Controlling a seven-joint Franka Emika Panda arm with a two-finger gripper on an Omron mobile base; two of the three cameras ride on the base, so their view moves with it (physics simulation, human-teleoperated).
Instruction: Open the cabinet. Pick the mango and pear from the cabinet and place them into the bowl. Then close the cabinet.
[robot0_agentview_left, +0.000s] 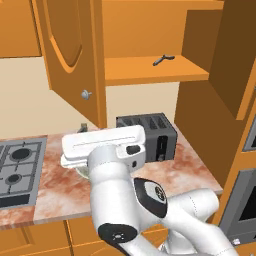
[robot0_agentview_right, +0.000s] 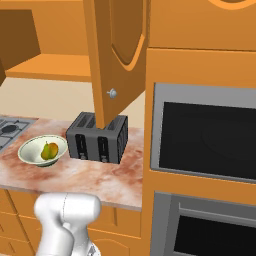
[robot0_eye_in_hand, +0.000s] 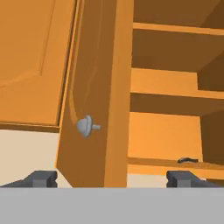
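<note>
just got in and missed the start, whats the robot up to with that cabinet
The cabinet stands open, both doors swung out. The mango and the pear already lie in the bowl on the counter beside the toaster. The hand is open and empty, raised and facing the edge of the left door near its knob. What seems left is shutting the cabinet. A small dark utensil lies on the lowest shelf.
</note>
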